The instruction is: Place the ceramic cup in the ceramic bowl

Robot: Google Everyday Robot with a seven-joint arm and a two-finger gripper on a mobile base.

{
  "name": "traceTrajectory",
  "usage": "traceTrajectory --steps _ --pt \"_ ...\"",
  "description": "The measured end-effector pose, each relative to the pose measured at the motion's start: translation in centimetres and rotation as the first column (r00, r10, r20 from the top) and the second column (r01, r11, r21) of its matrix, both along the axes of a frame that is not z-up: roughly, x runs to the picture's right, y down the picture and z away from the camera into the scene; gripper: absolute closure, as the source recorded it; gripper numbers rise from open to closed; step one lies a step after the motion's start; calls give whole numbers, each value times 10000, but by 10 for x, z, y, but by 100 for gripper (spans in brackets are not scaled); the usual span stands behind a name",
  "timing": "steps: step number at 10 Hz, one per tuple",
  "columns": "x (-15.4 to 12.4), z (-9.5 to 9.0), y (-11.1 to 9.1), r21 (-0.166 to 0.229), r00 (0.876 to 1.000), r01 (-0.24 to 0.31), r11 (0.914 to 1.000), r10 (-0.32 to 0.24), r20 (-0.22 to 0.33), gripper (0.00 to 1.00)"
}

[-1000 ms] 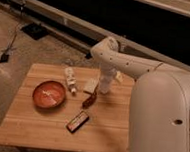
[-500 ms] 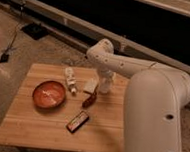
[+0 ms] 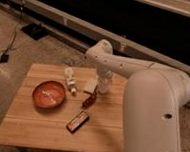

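End effector point(image 3: 103, 87) is lowered over the rear middle of the wooden bench point(image 3: 28, 130); its grip state cannot be determined. The ceramic cup point(image 3: 90, 85) stands right at it, but whether it is between the fingers cannot be determined. The reddish ceramic bowl point(image 3: 37, 93) sits apart, without the cup.

No writing, label, brand, number or sign could be read anywhere. The dark flat packet point(image 3: 78, 121) near the front of the table point(image 3: 33, 128) carried lighter patches on its face, but no letters could be made out in them. The reddish bowl point(image 3: 40, 100) had pale marks inside that did not form any readable text. The small clear bottle point(image 3: 70, 81) showed no legible label. The gripper point(image 3: 103, 86) hung low over the far middle of the table, to the right of the bottle, with no readable marking on it or on the white arm.
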State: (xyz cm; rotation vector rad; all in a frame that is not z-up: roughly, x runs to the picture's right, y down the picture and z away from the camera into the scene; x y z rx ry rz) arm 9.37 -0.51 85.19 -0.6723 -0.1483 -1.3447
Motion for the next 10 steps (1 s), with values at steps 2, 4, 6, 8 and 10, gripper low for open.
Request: traceTrajectory --steps 2,4,6,8,10 --pt "-19 -16 -11 -194 9993 302 9994 -297 237 100" --pt "-60 -32 -23 -452 9950 838 9955 -811 580 100" --pt "-106 -44 -30 -717 9842 1557 9852 -1485 966 100" --pt "-134 -49 -38 -883 9720 2125 9732 -2012 1215 100" --pt "-156 -50 -36 -949 9668 2279 9690 -2136 1405 100"
